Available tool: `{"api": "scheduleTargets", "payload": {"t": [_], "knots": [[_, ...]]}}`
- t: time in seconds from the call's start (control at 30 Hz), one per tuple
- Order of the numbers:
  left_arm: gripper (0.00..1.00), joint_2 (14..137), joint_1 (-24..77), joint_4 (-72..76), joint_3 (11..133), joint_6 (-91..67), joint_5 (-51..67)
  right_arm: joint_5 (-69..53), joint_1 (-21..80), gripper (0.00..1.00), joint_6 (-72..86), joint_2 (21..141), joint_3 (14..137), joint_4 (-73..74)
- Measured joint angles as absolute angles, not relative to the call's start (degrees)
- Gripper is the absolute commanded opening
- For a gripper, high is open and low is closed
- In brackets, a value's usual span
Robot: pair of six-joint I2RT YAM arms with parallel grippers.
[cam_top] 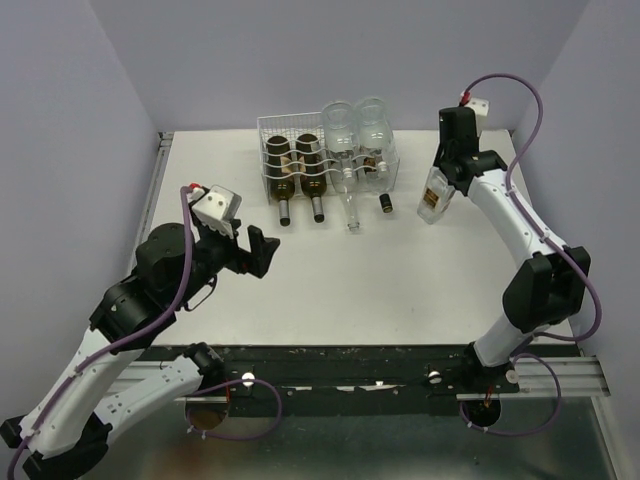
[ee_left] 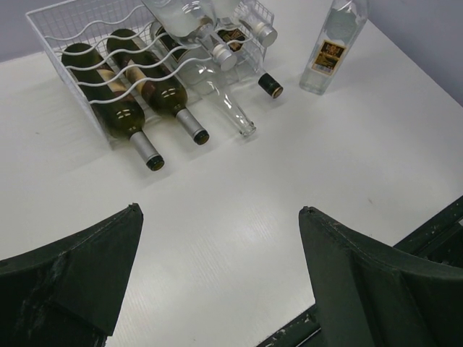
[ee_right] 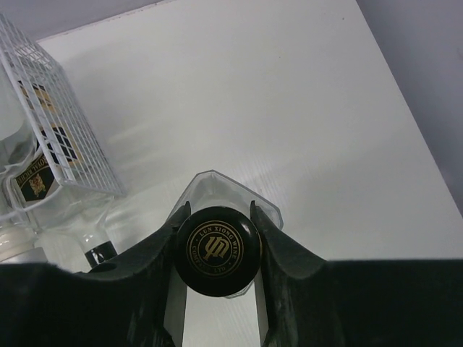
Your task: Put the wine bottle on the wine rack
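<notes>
Risk: right gripper (ee_right: pixel 217 217) clamps bottle (cam_top: pixel 433 203) by cap (ee_right: pixel 217 249) only; glass may swing, slip, or hit stored bottles (cam_top: pixel 300 172) when laid into rack (cam_top: pixel 266 140); left gripper (ee_left: pixel 218 210) open, moving

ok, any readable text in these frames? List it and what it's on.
"KUN TIONG WINE" (best reading): upper arc on the black cap between the right fingers. The lower arc and centre monogram are unreadable.
Label on the clear bottle: too small to read.
Labels on the racked bottles: too blurred to read.
</notes>
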State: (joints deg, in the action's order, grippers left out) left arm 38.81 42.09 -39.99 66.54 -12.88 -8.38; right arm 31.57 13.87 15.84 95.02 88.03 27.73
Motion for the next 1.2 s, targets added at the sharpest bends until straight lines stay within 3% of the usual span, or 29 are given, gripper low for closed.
{"api": "scheduleTargets", "payload": {"t": [0.33,0.7,0.9,1.2], "knots": [[0.99,44.2,42.1,-31.3,58.9,-11.0,-3.0,25.8,13.7,0.01,17.9,83.1,82.9,38.7],[0.99,49.3,42.3,-13.0,47.2,-13.3,15.8,3.2,13.6,0.01,29.6,59.4,69.1,45.2],[0.99,50.0,48.3,-3.3,40.5,-10.7,17.1,-11.6,14.0,0.01,37.7,54.1,61.6,43.2],[0.99,53.5,51.8,-1.5,41.8,-6.5,16.8,-29.7,15.3,0.01,42.9,52.4,54.6,28.1]]}}
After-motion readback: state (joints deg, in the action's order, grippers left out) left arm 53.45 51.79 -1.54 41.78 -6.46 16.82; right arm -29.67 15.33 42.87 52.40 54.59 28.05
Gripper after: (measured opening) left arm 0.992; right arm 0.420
